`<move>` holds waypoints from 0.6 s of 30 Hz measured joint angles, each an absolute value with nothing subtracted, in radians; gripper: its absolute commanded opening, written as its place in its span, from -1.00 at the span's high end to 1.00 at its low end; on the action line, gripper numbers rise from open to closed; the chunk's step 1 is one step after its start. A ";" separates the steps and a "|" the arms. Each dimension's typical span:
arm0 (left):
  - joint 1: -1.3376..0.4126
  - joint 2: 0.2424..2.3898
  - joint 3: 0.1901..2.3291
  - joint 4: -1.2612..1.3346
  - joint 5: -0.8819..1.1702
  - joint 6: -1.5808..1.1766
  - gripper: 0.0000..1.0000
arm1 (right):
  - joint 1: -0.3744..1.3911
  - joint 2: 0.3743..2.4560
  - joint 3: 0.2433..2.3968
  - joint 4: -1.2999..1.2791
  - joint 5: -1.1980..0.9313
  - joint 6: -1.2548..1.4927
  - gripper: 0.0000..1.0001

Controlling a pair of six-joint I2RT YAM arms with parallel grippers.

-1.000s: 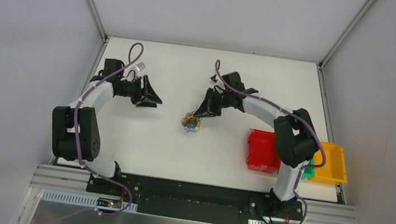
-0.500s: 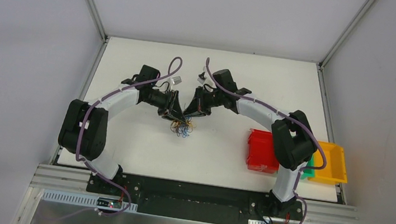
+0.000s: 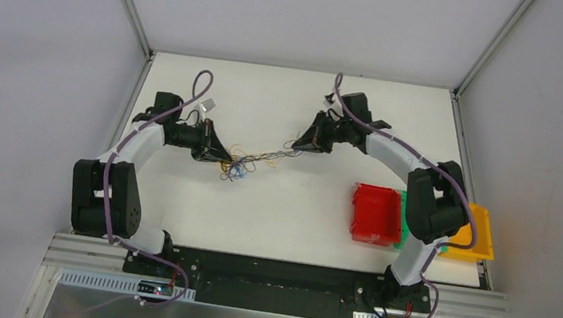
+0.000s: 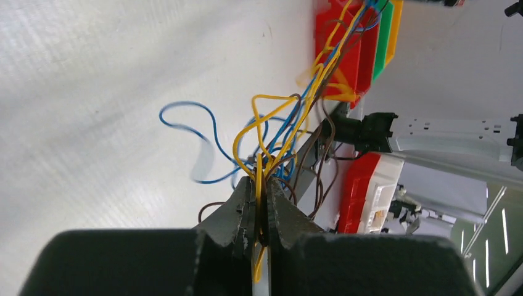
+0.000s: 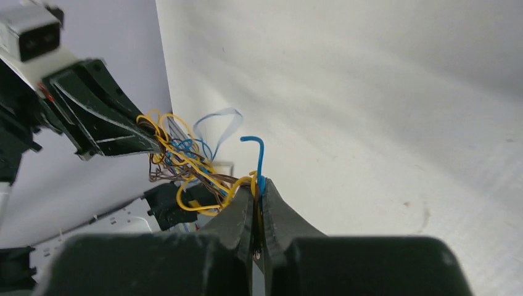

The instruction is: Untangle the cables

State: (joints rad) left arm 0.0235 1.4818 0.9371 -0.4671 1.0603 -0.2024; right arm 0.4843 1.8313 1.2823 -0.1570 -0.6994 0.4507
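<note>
The left tool (image 3: 219, 154) is pinched together on one end of the cables (image 3: 258, 158). Its wrist view shows the two jaws closed on a yellow strand, with blue, brown and more yellow strands bunched right at the tips. The right tool (image 3: 301, 145) is likewise clamped on the other end, its jaws meeting on a yellow strand and a blue one. A short blue end pokes up past the tips toward 12 o'clock and bends over like a hook. Seen from above, the cables form a thin, loosely stretched bundle between the two tools. It runs from the left tool at its 8 o'clock end up to the right tool at its 2 o'clock end. A denser knot of yellow-orange, blue and dark loops hangs near the left tool, sagging toward 6 o'clock. Whether those loops touch the tabletop (image 3: 279, 223) cannot be told. In the left wrist view one blue loop curls out to 10 o'clock, blurred, with its shadow on the white surface. The bundle sits a little to the 10 o'clock side of the tabletop's middle. Well apart, at about 4 o'clock from it, stand a red bin (image 3: 374, 214), a green bin (image 3: 403, 225) just beside it and a yellow bin (image 3: 480, 230) at the tabletop's edge. The right arm partly hides the green and yellow ones.
</note>
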 measured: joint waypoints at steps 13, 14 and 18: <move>0.271 1.420 1.044 -0.760 0.854 -0.004 1.00 | 0.244 1.672 1.327 -0.307 -0.572 0.370 1.00; 0.273 1.421 1.051 -0.771 0.854 0.004 1.00 | 0.240 1.669 1.339 -0.315 -0.573 0.369 1.00; 0.277 1.442 1.063 -0.804 0.847 0.035 1.00 | 0.236 1.667 1.366 -0.347 -0.572 0.359 1.00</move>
